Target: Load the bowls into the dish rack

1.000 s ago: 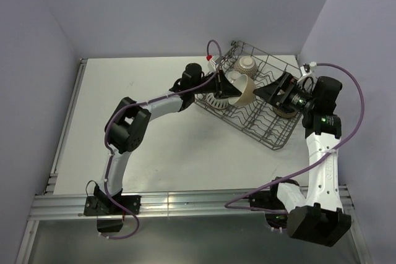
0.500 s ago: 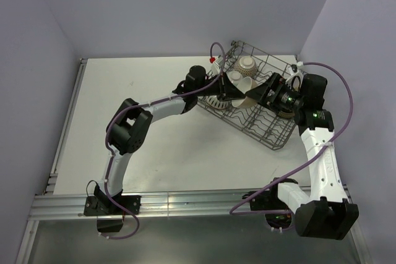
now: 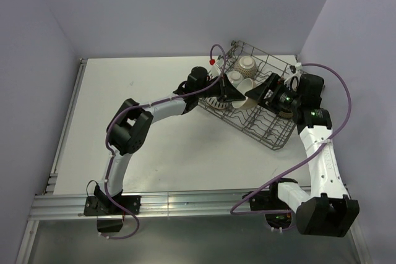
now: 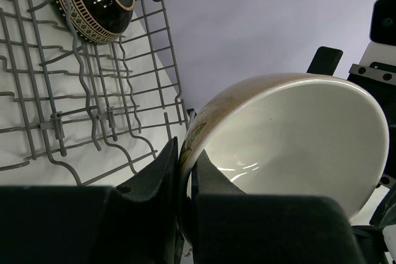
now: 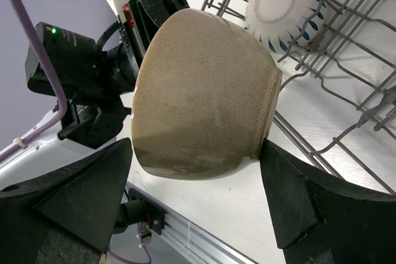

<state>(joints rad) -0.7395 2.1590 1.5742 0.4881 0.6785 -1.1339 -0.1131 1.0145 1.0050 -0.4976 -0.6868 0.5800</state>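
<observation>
The tan bowl [image 3: 250, 95] is hanging tipped on its side over the middle of the dish rack [image 3: 267, 130], clear of the tines below it, and its pale glossy inside is facing the left arm. The left gripper [image 4: 185, 165] is clamping the bowl's rim, with one finger pressing the inside of the wall and the other the outside. It is reaching in from the left across the rack's left edge.

The right gripper [image 5: 197, 149] is coming at the same bowl from the right. Its jaws are standing wide, one on each side of the speckled outer wall and right up against it. Whether they are squeezing the bowl or only flanking it, I cannot tell.

In the left wrist view a black bowl [image 4: 93, 1] with a patterned band is standing upside down among the wires of the rack, its foot ring showing. In the right wrist view a white bowl with blue marks [image 5: 284, 7] is sitting in the rack just beyond the tan bowl, its foot facing the camera.

The rack is standing skewed at the far right corner of the white table [image 3: 154, 153], close to the right wall.
</observation>
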